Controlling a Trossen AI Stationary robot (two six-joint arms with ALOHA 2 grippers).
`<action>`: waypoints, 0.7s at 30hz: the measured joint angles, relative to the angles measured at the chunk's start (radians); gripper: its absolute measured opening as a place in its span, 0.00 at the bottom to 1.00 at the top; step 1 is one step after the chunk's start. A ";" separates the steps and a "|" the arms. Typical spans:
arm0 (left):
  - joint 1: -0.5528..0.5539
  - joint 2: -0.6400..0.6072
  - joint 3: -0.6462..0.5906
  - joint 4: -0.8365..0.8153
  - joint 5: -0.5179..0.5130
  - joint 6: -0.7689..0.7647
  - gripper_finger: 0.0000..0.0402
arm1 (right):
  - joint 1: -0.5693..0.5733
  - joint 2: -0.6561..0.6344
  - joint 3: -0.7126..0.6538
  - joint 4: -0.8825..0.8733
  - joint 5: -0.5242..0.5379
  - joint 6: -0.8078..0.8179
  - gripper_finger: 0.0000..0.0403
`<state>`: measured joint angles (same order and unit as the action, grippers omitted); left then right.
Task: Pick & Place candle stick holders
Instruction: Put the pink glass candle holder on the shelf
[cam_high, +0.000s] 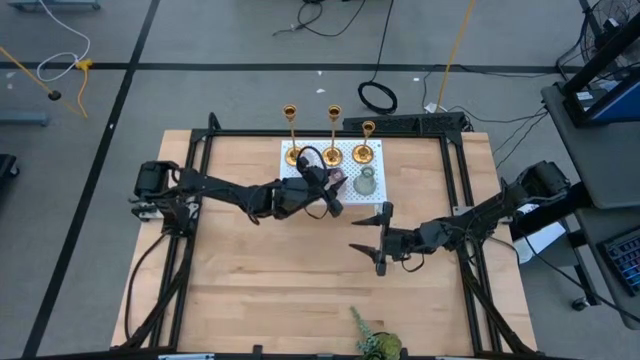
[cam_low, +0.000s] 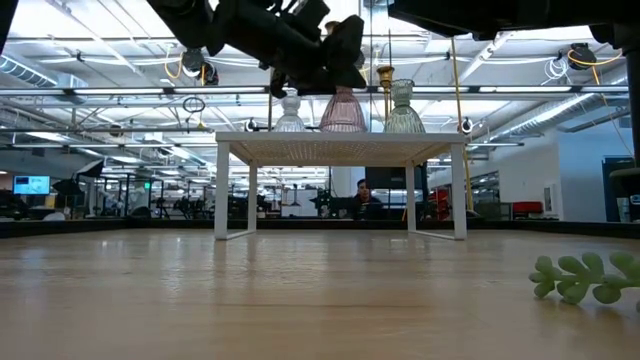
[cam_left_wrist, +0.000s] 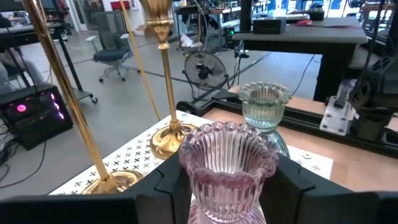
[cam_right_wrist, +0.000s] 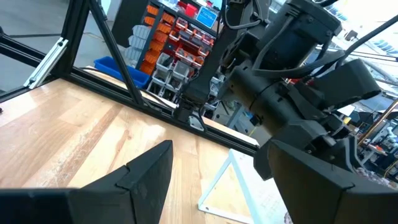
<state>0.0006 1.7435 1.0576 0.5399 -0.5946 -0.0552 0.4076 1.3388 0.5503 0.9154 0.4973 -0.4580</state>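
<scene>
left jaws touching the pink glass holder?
Touching. In the left wrist view the left gripper has its jaws pressed against both sides of the pink glass holder, with no gap visible.

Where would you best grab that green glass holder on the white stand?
Probably around the narrow waist of the green glass holder, under its flared beaded rim, coming level from the open table side, because the gold candlesticks stand behind it.

left gripper (cam_left_wrist: 227, 186) clamped, right gripper (cam_high: 371, 232) spread wide.
</scene>
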 joint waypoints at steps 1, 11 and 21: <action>0.000 0.000 0.000 -0.003 0.001 0.000 0.36 | 0.000 0.000 0.000 0.000 0.000 0.000 0.64; 0.000 0.000 0.000 -0.069 -0.025 -0.023 0.47 | 0.000 0.000 0.000 -0.002 0.000 0.000 0.64; 0.000 0.000 0.000 -0.062 -0.062 -0.007 0.41 | 0.000 0.000 0.000 -0.043 -0.003 0.057 0.64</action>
<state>0.0002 1.7439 1.0573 0.4779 -0.6564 -0.0617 0.4076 1.3388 0.5503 0.8719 0.4939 -0.4011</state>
